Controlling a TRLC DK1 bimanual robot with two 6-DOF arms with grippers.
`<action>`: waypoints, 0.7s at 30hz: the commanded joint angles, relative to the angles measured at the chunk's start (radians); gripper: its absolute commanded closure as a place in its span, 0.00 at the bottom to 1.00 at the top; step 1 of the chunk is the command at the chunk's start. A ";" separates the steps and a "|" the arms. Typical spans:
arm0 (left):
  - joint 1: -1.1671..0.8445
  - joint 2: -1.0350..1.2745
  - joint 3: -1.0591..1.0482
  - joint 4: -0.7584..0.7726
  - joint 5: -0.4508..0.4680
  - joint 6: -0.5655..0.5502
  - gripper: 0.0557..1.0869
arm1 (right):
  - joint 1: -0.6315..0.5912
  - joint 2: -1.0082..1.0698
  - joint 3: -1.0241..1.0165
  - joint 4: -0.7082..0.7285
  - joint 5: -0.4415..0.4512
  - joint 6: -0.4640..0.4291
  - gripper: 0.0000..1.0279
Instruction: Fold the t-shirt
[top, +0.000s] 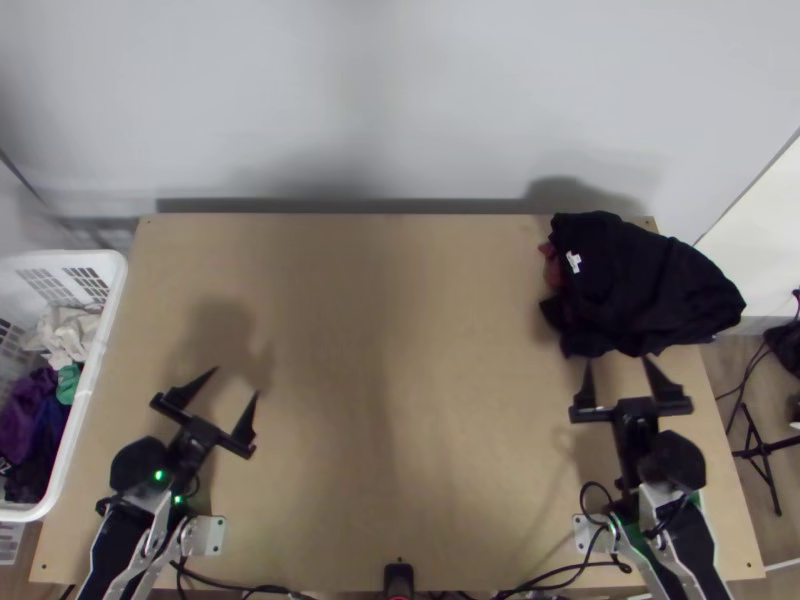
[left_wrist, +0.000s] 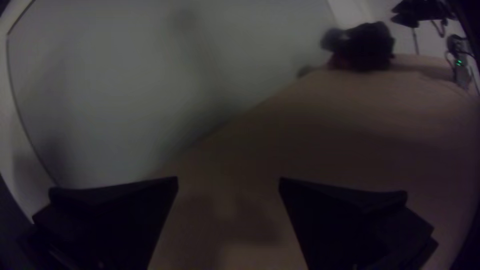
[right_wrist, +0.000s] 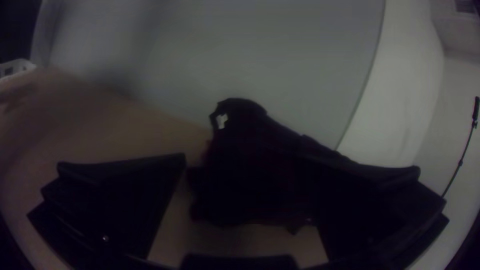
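Top view: the wooden table (top: 400, 430) is seen almost whole, its edge covered by the dark cloth at 2 o'clock and by the basket at 9. The left arm (top: 130, 540), at 8 o'clock, and the right arm (top: 680, 530), at 4, are cut off by the view's lower border. The white basket (top: 90, 390) is cut off too; among its heaped clothes, purple, white and green can be made out, but single pieces cannot be told apart.

At 2 o'clock the t-shirt (top: 640, 290) is seen as dark, bunched cloth, its folds lost in black. The table's right-hand edge is overhung by it. Whether more than one garment is piled there cannot be told; a reddish patch (top: 549, 265) is mostly hidden at its 10 o'clock side. In the right wrist view its outline is partly blocked by a black finger.

The left claw (top: 237, 381), aimed toward 1 o'clock, is spread wide over wood. The right claw (top: 618, 360), aimed toward 12, is also spread, its tips at the cloth's near edge; whether cloth is touched cannot be told. Between the claws, a broad stretch of bare wood is left for moving. A small white label (top: 574, 262) is shown on the cloth, its print unreadable.
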 joint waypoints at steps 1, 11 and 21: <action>0.361 0.220 0.157 0.034 -0.032 -0.017 0.04 | -0.069 0.221 0.211 0.006 0.070 -0.034 0.04; 1.134 0.562 0.660 -0.265 0.243 0.032 0.05 | -0.152 0.626 0.928 -0.557 0.077 0.346 0.04; 1.441 1.368 1.377 -0.737 0.402 0.306 0.05 | -0.148 0.796 1.277 -0.822 0.045 0.415 0.04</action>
